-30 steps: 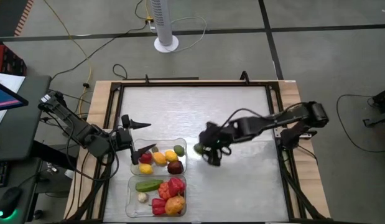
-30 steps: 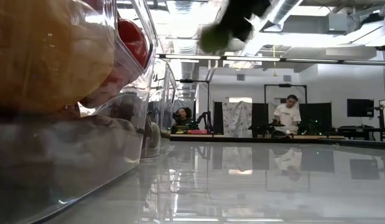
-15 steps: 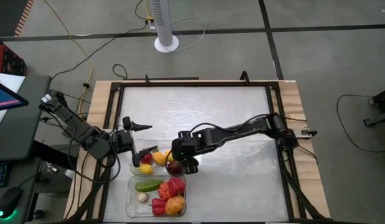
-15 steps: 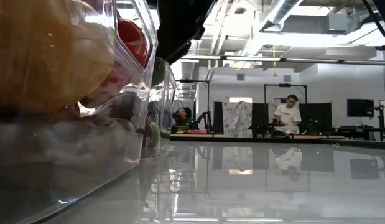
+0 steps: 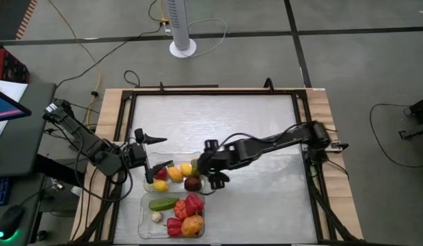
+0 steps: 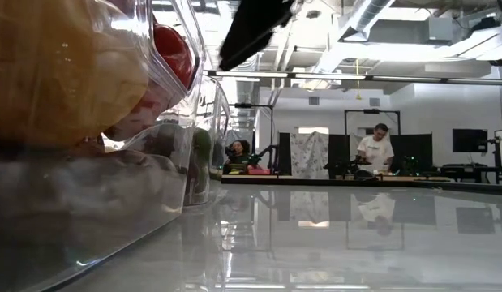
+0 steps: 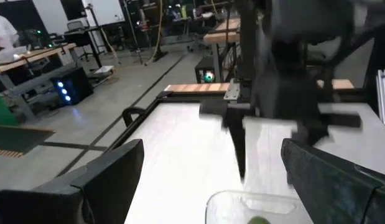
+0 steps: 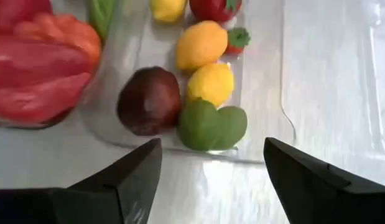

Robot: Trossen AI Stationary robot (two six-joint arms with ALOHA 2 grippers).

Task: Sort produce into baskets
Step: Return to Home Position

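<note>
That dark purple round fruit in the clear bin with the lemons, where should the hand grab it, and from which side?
From above, since the walls of the clear plastic bin block a sideways reach. Grip the dark purple round fruit across its widest middle. The green lobed piece sits against one side, so closing across the other two sides probably works better.

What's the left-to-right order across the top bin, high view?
In order: red piece, orange piece, yellow lemon, green lemon, right gripper, open, at the bin's right edge. Left gripper overlaps the bin's left end.
</note>
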